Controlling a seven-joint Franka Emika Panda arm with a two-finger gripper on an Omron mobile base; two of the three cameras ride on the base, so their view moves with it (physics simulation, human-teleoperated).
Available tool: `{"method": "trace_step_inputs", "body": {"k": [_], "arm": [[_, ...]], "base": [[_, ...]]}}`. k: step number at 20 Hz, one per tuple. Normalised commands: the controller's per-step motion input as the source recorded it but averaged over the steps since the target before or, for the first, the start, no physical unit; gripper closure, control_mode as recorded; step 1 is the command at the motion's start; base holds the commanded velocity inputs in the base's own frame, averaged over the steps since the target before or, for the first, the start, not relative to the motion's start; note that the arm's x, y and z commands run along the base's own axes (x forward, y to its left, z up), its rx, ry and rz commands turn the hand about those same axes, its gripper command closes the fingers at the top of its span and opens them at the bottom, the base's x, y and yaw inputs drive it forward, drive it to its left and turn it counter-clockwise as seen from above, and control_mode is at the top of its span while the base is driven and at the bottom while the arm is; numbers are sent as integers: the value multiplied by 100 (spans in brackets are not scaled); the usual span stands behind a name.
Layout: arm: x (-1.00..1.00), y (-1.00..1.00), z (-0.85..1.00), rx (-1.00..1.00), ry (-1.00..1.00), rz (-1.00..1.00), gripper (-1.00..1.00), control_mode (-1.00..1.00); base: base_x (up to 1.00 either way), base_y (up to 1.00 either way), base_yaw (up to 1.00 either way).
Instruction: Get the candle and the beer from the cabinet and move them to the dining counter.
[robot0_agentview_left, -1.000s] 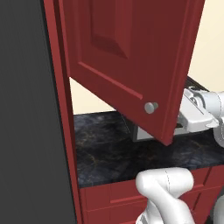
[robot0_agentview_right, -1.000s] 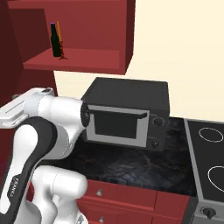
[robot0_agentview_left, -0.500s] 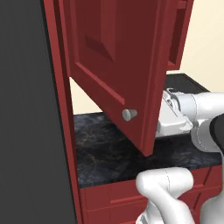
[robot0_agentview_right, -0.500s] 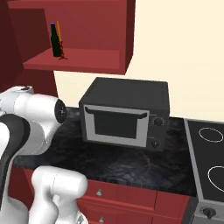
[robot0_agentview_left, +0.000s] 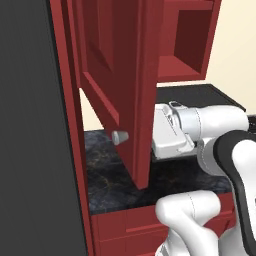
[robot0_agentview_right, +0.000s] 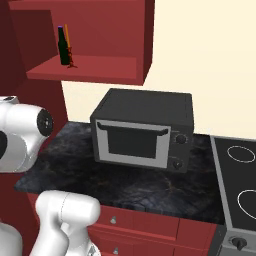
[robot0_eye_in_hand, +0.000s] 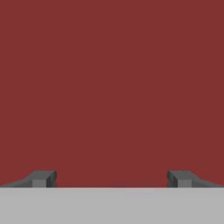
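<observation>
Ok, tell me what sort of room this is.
A rendered home kitchen, most likely: a toaster oven sits on a black marble worktop over red drawer fronts, a stove top lies beside it, and a red cabinet hangs above.

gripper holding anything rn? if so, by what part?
Nothing held. The gripper is open, empty, facing the red cabinet door. The beer and candle stand on the shelf.

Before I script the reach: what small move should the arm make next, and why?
Probably keep pushing the cabinet door further open. The open gripper faces bare red panel and holds nothing, while the beer and candle stand higher on the shelf.
</observation>
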Motion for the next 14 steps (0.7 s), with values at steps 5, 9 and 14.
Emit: {"method": "trace_step_inputs", "body": {"k": [5, 9, 14], "arm": [[0, 15, 0, 0, 0, -3, -100, -100], [0, 0, 0, 0, 0, -1, -100, -100], [0, 16, 0, -2, 0, -4, -100, -100]], "base": [[0, 0, 0], [0, 0, 0], [0, 0, 0]]}}
